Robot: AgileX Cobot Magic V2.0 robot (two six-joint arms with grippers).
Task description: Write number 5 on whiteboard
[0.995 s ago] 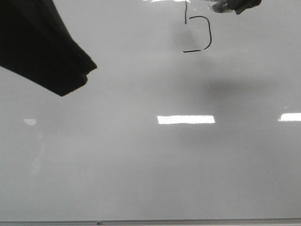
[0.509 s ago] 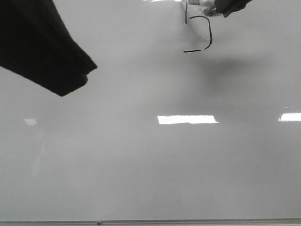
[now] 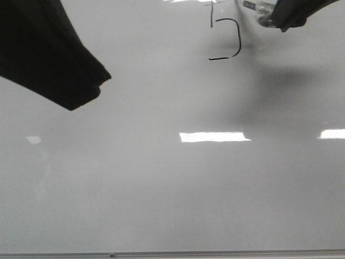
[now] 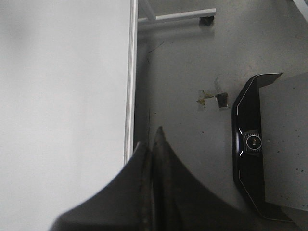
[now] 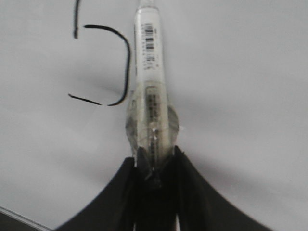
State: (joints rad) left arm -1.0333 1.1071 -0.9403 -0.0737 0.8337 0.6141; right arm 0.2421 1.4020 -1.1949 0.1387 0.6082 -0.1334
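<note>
Right gripper shifted rightward, jaws clamped on marker (left's together)

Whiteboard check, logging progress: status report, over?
Right gripper shut on marker. Left gripper shut, empty. Number 5 has top bar. Whiteboard unobstructed.

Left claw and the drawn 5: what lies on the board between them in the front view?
Nothing: the front view shows only bare whiteboard between the left claw and the 5.
</note>
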